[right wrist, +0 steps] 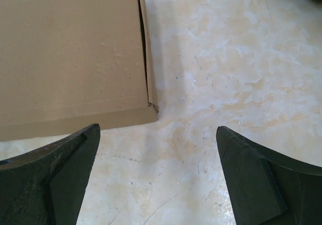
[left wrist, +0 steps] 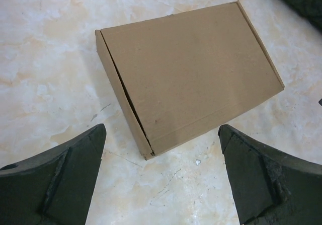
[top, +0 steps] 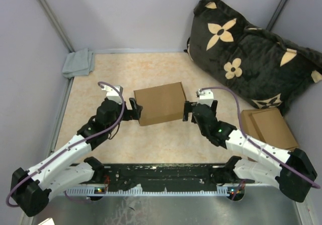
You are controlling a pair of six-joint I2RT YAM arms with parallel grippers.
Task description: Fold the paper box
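Both claws stand wide and empty, left claw (top: 135, 109) and right claw (top: 186, 112) flanking the paper box (top: 161, 103), which lies closed mid-counter (top: 151, 139). We judge its lid may spring up along the gaping side seams, since nothing pins it; a careless nudge could slide it.

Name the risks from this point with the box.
1. The paper box shows a dark gap along its side seam, so that flap might spring open.
2. The open left end effector and right end effector flank the box; a careless retreat could nudge it.
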